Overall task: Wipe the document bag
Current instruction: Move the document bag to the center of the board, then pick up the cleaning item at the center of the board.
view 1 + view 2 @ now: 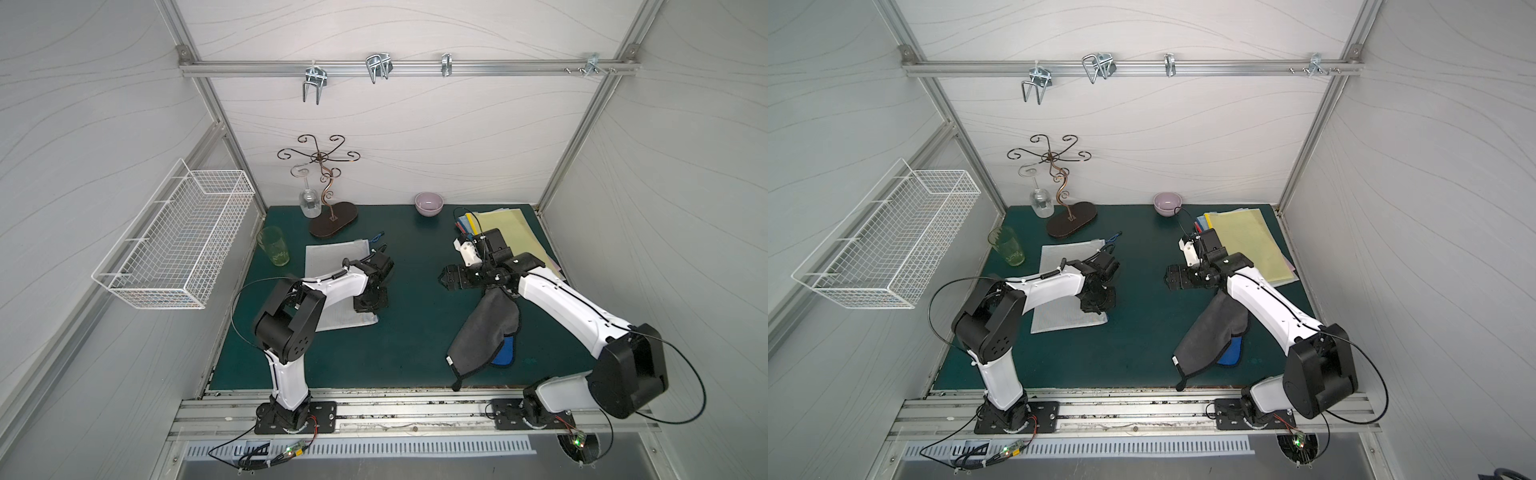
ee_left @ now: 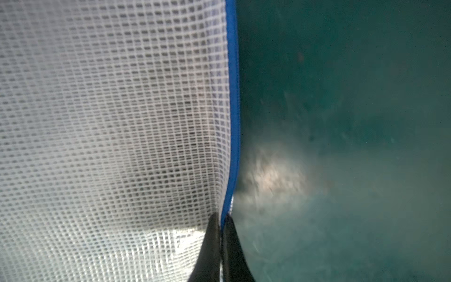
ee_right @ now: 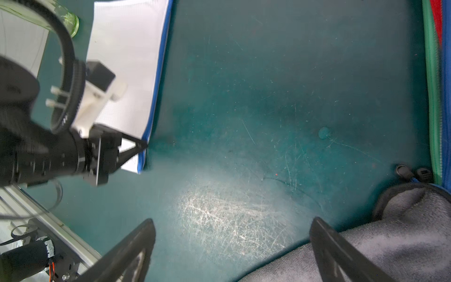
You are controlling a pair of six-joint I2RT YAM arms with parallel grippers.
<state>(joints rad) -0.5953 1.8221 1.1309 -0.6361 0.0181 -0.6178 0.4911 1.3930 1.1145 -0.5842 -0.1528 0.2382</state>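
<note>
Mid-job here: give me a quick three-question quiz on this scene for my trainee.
1. True or false: the left tool is shut on the blue edge of the document bag.
2. Fill in: the grey cloth lies on the mat beneath the ___ arm.
3. The right tool is: A open, nothing between its jaws; B shut on a pen; C shut on a spoon.
Key: 1 true; 2 right; 3 A.
</note>
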